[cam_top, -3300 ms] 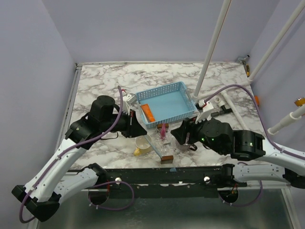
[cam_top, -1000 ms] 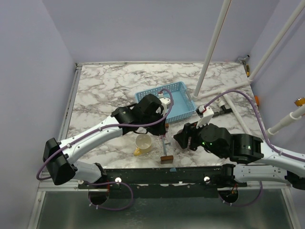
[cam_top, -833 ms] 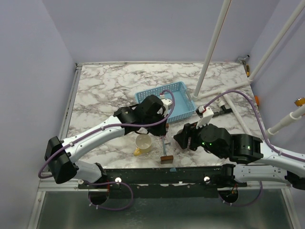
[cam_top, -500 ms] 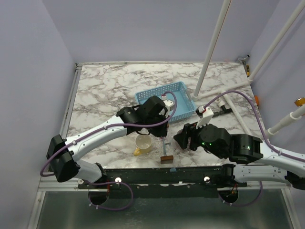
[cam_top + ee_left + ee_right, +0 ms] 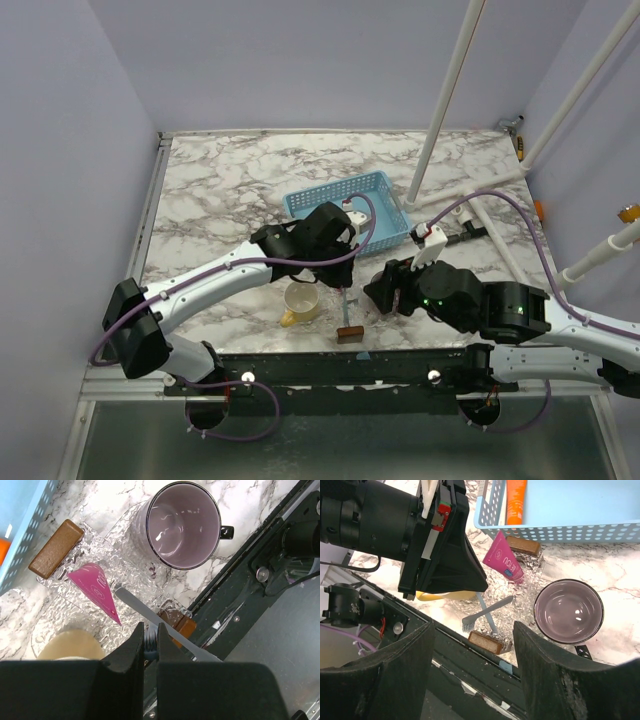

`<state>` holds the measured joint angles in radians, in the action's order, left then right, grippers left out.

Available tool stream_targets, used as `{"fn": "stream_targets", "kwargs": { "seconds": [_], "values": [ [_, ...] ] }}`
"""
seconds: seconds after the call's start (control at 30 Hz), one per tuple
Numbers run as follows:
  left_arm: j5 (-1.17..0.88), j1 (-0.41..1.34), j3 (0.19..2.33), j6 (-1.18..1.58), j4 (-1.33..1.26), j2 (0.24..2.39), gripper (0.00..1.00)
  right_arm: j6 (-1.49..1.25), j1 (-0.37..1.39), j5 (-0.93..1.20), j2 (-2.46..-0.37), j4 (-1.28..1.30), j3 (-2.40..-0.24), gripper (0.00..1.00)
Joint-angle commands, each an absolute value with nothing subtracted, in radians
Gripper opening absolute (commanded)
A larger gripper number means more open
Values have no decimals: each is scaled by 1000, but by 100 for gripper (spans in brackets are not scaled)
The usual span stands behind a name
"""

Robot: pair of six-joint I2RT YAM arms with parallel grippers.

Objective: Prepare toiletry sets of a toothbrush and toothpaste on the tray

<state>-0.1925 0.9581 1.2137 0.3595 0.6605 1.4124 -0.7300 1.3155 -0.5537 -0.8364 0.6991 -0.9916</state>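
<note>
My left gripper (image 5: pixel 150 631) is shut on one end of the light blue toothbrush (image 5: pixel 486 612), whose handle slants down onto a crinkled clear sheet (image 5: pixel 125 560). In the top view the left gripper (image 5: pixel 343 279) hangs just in front of the tray (image 5: pixel 388 213). The pink toothpaste (image 5: pixel 95 586) (image 5: pixel 504 560) lies on the sheet beside the tray's wall (image 5: pixel 560 530). The orange toothpaste (image 5: pixel 516 500) lies inside the tray. My right gripper (image 5: pixel 472 680) (image 5: pixel 385 290) stands open above the table's front edge, holding nothing.
A grey toothbrush (image 5: pixel 150 616) (image 5: pixel 492 609) lies across the sheet. A purple-grey mug (image 5: pixel 182 525) (image 5: pixel 568 611) and a yellow mug (image 5: pixel 300 300) stand near it. Brown blocks lie by the tray (image 5: pixel 56 548) and at the front edge (image 5: pixel 485 641). White poles (image 5: pixel 440 100) rise at the right.
The left arm has swung from the tray's left side across to above the sheet and edged slightly right in the last second. The right arm has barely moved.
</note>
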Motion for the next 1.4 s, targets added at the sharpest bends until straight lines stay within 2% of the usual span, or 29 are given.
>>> {"fn": "stream_targets", "kwargs": {
  "seconds": [0.0,0.33,1.37],
  "values": [
    [-183,965,1201,370,643,1425,0,-746,1318,-552,-823,723,-977,67],
    [-170,965,1207,367,646,1437,7,-749,1319,-551,-826,723,-976,68],
    [-135,964,1207,352,655,1469,14,-749,1319,-544,-840,716,-971,69]
  ]
}}
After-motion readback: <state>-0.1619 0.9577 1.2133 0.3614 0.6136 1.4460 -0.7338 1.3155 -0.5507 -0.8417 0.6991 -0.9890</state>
